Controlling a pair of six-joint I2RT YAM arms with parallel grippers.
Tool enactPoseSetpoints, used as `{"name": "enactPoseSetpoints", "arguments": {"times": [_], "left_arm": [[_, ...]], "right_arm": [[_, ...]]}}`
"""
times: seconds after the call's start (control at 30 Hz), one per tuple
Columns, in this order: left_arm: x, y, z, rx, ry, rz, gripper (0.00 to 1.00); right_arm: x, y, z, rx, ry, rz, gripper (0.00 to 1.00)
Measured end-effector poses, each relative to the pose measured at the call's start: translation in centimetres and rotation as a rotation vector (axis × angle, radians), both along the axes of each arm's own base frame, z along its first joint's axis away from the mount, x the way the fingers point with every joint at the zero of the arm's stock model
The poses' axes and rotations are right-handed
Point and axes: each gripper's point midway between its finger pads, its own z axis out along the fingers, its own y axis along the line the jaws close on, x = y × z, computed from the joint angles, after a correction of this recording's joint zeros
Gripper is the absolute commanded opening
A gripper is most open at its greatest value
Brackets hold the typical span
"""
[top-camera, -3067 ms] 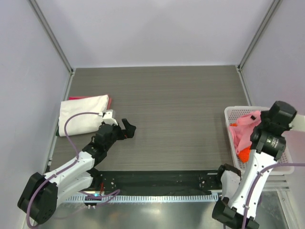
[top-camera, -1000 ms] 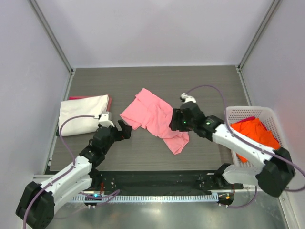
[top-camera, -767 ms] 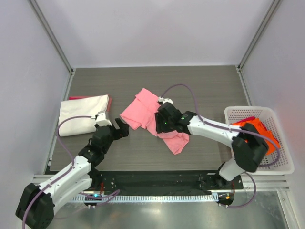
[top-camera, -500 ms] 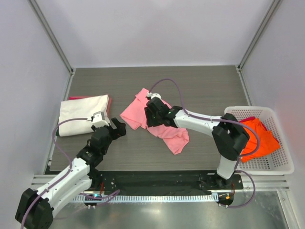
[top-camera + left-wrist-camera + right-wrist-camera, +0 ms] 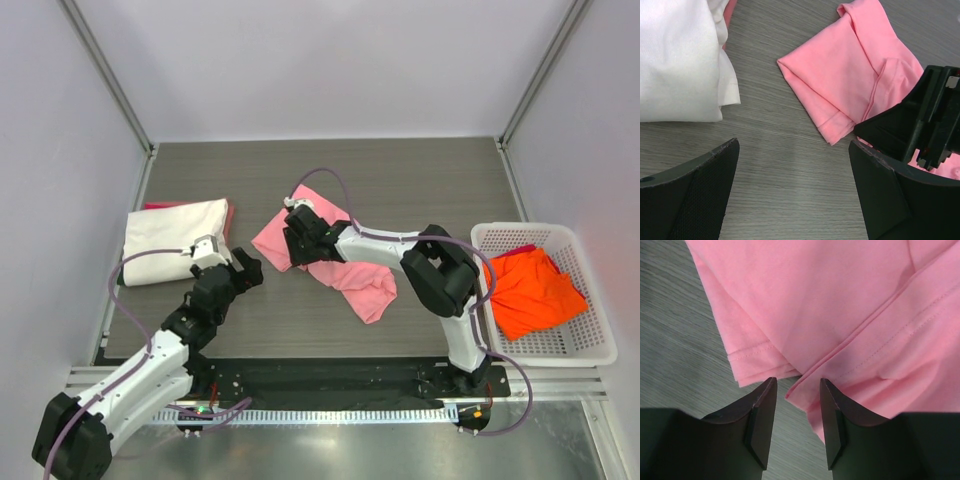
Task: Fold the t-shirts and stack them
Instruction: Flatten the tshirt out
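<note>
The light pink t-shirt [image 5: 360,285] lies crumpled on the middle of the table. My right gripper [image 5: 297,243] sits low over its left part. In the right wrist view the right gripper [image 5: 797,382] is open with a narrow gap, and a hem edge of the pink shirt [image 5: 840,300] lies between the tips. My left gripper [image 5: 245,267] is wide open and empty just left of the pink shirt [image 5: 850,85], above bare table [image 5: 790,190]. The cream-white shirt [image 5: 172,240] lies folded at the left on the red one [image 5: 230,212]. The orange shirt [image 5: 535,290] lies in the basket.
The white mesh basket [image 5: 520,229] stands at the right edge of the table. Grey walls and metal posts close in the table at the left, back and right. In the left wrist view the right gripper's black body [image 5: 925,120] sits on the pink shirt.
The right arm carried the pink shirt from the basket to the table centre, then slid left across it to its left part. The left gripper shifted slightly left.
</note>
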Motion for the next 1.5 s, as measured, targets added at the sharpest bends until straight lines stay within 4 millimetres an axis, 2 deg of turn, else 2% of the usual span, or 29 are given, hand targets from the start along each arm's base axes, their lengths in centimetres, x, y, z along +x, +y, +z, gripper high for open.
{"name": "enactPoseSetpoints", "arguments": {"times": [0.17,0.27,0.3,0.33,0.47,0.57,0.67,0.77,0.83,0.97,1.07,1.13,1.27,1.3,1.4,1.5], "left_arm": [[0.0,0.0,-0.1,0.003,0.005,0.0,0.91],[0.0,0.0,-0.1,0.003,0.004,0.0,0.91],[0.0,0.0,-0.1,0.002,0.004,0.0,0.91],[0.0,0.0,-0.1,0.003,0.005,0.0,0.91],[0.0,0.0,-0.1,0.003,0.005,0.0,0.91],[0.0,0.0,-0.1,0.003,0.005,0.0,0.9],[0.0,0.0,-0.3,0.007,0.011,0.0,0.91],[0.0,0.0,-0.5,0.01,0.016,-0.001,0.9],[0.0,0.0,-0.5,0.01,0.016,-0.001,0.9],[0.0,0.0,-0.5,0.012,0.017,-0.002,0.9],[0.0,-0.2,-0.7,0.015,0.023,-0.014,0.9],[0.0,-0.4,-0.9,0.019,0.033,-0.027,0.9],[-0.1,-1.1,-1.4,0.028,0.054,-0.068,0.9],[-0.1,-1.3,-1.5,0.027,0.059,-0.08,0.9],[-0.1,-2.3,-1.7,0.018,0.074,-0.125,0.9],[0.0,-3.1,-1.7,0.012,0.08,-0.168,0.9]], "right_arm": [[-0.1,-0.1,-1.5,-0.024,0.027,-0.005,0.46],[-0.1,-0.2,-1.5,-0.024,0.027,-0.017,0.36],[-0.1,-0.3,-1.6,-0.026,0.029,-0.022,0.28],[-0.1,-0.4,-1.6,-0.03,0.028,-0.025,0.25],[0.0,-0.7,-1.8,-0.039,0.024,-0.044,0.25],[0.0,-0.8,-1.8,-0.041,0.023,-0.047,0.34],[0.0,-0.8,-1.8,-0.039,0.023,-0.047,0.34],[-0.1,-0.9,-1.8,-0.043,0.025,-0.047,0.24],[-0.2,-1.0,-1.9,-0.051,0.028,-0.043,0.03],[-0.7,-1.7,-1.8,-0.058,0.039,-0.046,0.01],[-2.7,-3.7,-1.3,-0.09,0.066,-0.042,0.01],[-3.9,-5.5,0.0,-0.103,0.068,-0.049,0.01],[-5.2,-8.6,5.0,-0.055,0.004,-0.103,0.01],[-5.3,-9.7,6.8,-0.025,-0.026,-0.127,0.01],[-5.7,-13.5,10.3,0.045,-0.085,-0.214,0.01],[-6.5,-17.4,11.2,0.087,-0.106,-0.294,0.01]]}}
